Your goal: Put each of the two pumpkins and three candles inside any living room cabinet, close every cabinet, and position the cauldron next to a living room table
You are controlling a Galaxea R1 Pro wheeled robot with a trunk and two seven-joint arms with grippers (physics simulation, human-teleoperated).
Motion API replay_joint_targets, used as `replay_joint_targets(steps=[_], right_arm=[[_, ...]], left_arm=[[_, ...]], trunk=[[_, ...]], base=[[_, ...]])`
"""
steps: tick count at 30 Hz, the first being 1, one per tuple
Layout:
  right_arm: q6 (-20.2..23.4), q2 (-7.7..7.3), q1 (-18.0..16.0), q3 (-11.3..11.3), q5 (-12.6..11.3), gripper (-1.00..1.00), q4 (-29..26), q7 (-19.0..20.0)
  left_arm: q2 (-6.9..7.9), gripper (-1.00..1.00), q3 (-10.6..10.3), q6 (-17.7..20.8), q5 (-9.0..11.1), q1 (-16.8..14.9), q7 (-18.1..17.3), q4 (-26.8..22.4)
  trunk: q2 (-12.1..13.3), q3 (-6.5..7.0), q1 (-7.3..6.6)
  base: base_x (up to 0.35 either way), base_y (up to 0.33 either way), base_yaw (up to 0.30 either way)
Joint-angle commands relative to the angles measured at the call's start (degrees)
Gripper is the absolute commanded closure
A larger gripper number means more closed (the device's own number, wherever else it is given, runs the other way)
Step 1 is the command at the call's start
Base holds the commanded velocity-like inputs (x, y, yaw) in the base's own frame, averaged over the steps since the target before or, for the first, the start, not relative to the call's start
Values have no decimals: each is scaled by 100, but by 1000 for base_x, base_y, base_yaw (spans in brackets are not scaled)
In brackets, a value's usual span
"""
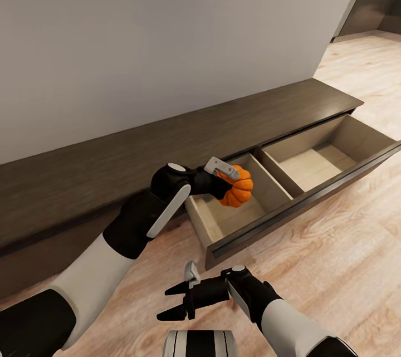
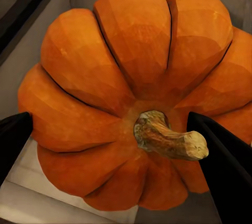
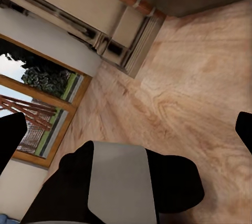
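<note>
the pumpkin is being held across its ribbed sides by the left gripper over the open drawer; it is judged light, rigid, slightly slippery. the right gripper is hanging open, empty.

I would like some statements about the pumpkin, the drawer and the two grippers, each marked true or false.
1. The left gripper holds a pumpkin. True.
2. The pumpkin already rests on the floor of the drawer. False: it is held above the drawer's left compartment.
3. The drawer is pulled open and has two compartments. True.
4. The right gripper holds a candle. False: it is open and empty, low over the wood floor.
5. The pumpkin's stem faces the left wrist camera. True.
</note>
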Motion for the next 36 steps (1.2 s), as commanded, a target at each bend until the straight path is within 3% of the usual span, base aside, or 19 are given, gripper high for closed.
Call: replay_joint_targets(steps=[1, 14, 19, 27, 33, 36], right_arm=[[62, 0, -6, 27, -59, -100, 9, 12], [56, 0, -6, 36, -59, -100, 10, 47], [55, 0, -6, 36, -59, -100, 9, 56], [50, 0, -5, 44, -54, -100, 9, 45], [-62, 0, -6, 466, -64, -100, 9, 14], [-98, 0, -6, 551, -67, -100, 9, 8]], left_arm=[[-1, 100, 2, 21, -50, -3, -48, -2], [-10, 100, -9, 21, -50, -3, -52, 2], [-11, 100, -8, 21, -50, -3, -48, 3], [-44, 100, -7, 29, -59, -3, -59, 3], [-101, 100, -4, 56, -91, -3, 87, -12], [-147, 100, -2, 73, -139, -3, 119, -20]], trunk=[[-2, -4, -1], [-18, -270, 30], [-18, -270, 30], [-26, -403, 45], [-26, -403, 45], [-26, -403, 45]], base=[[9, -3, 0], [1, 0, 0], [0, 0, 0], [0, 0, 0], [0, 0, 0], [0, 0, 0]])
